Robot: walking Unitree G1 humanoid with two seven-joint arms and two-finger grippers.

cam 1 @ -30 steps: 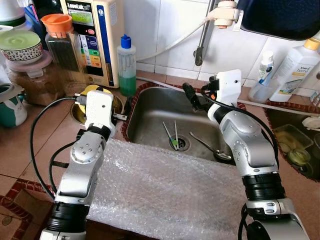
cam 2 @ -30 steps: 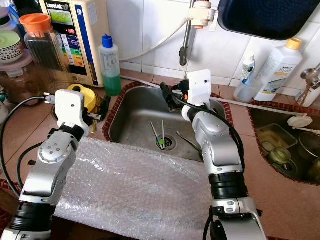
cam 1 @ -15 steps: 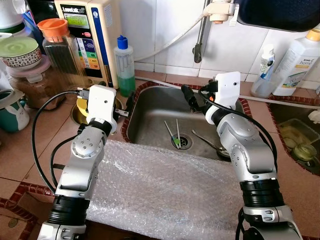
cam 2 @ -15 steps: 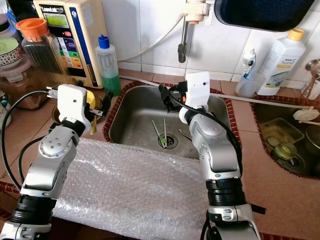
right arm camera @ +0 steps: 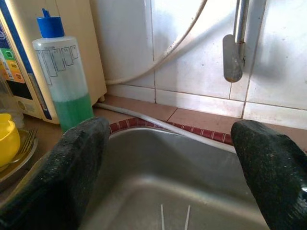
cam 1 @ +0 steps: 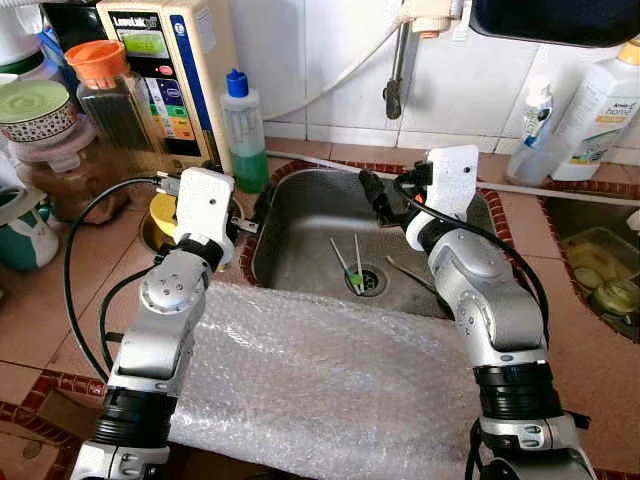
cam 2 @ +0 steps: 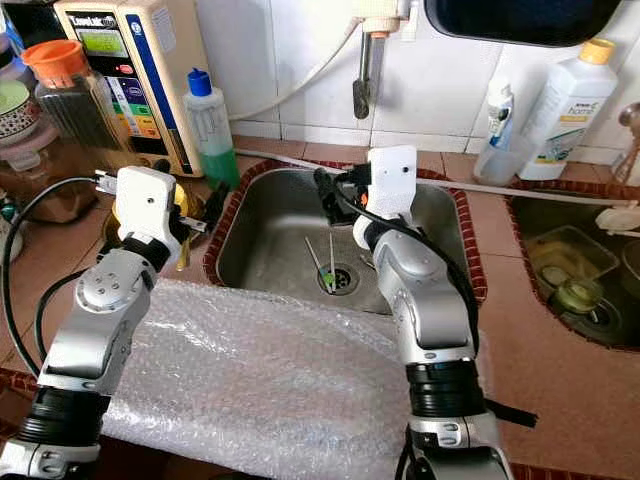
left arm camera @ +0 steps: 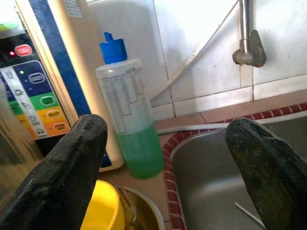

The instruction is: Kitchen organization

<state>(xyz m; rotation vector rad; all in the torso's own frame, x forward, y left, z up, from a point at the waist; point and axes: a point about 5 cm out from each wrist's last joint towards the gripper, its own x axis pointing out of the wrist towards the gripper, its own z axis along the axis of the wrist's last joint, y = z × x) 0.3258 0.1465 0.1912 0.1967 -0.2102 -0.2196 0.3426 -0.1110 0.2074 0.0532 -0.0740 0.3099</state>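
A steel sink (cam 1: 300,235) holds two chopsticks (cam 1: 347,265) by the drain and a spoon (cam 1: 410,275) to their right. My left gripper (cam 1: 252,205) hovers open at the sink's left rim, beside a yellow cup (cam 1: 163,212) in a metal dish. Through its wrist view, the gripper (left arm camera: 168,158) frames a green soap bottle (left arm camera: 132,120), with nothing between the fingers (left arm camera: 62,182). My right gripper (cam 1: 375,195) hangs open over the sink's back part. In its own wrist view, this gripper (right arm camera: 168,167) stands empty above the basin.
A sheet of bubble wrap (cam 1: 320,380) covers the counter in front of the sink. A water purifier (cam 1: 160,70) and jars (cam 1: 105,90) crowd the back left. The tap (cam 1: 397,70) hangs over the sink. White bottles (cam 1: 600,100) and a second basin (cam 1: 600,280) with dishes lie at right.
The head view has shifted slightly, so the whole scene sits a little differently. Both arms hold much the same pose by the sink, both grippers still open and empty.
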